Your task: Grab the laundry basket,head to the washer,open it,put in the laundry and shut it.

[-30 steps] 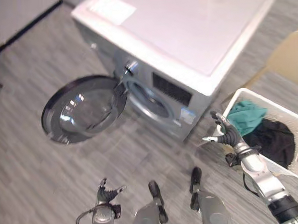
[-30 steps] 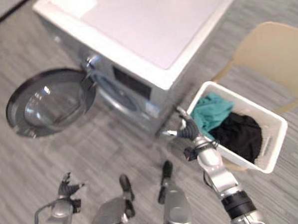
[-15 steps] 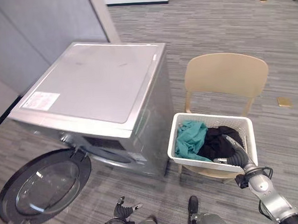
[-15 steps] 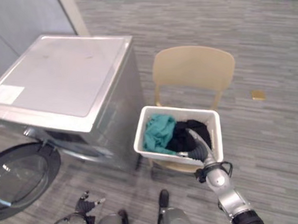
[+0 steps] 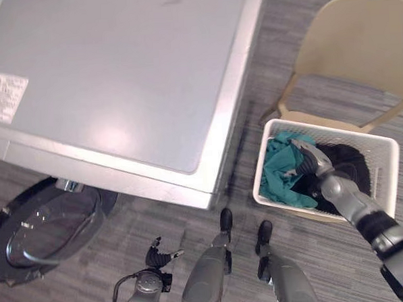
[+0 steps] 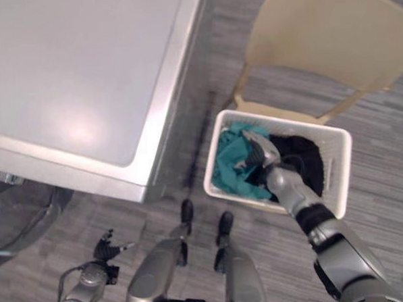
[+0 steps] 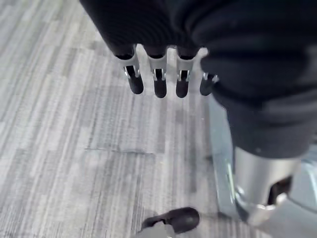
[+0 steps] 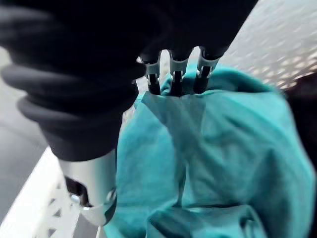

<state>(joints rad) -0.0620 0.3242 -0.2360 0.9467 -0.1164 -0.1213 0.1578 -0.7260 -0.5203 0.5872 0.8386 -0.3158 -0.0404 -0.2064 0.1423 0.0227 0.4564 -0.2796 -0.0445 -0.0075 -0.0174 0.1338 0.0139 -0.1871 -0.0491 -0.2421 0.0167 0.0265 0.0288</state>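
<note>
While reaching into basket (image 5: 384,156) | right robot hand (image 5: 309,161) fingertips in teal cloth (image 5: 280,170), grip unclear | left robot hand (image 5: 159,253) spread

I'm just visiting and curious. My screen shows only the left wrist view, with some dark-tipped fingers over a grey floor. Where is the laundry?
Observer: In a white laundry basket next to the washer. It holds a teal garment and a black garment.
Operator: Is the robot touching any of it?
Observer: Yes, the right robot hand is inside the basket, on the teal garment.
Operator: Is the washer ready for loading?
Observer: Its round door is swung wide open, on the same side as the left robot hand.
</note>
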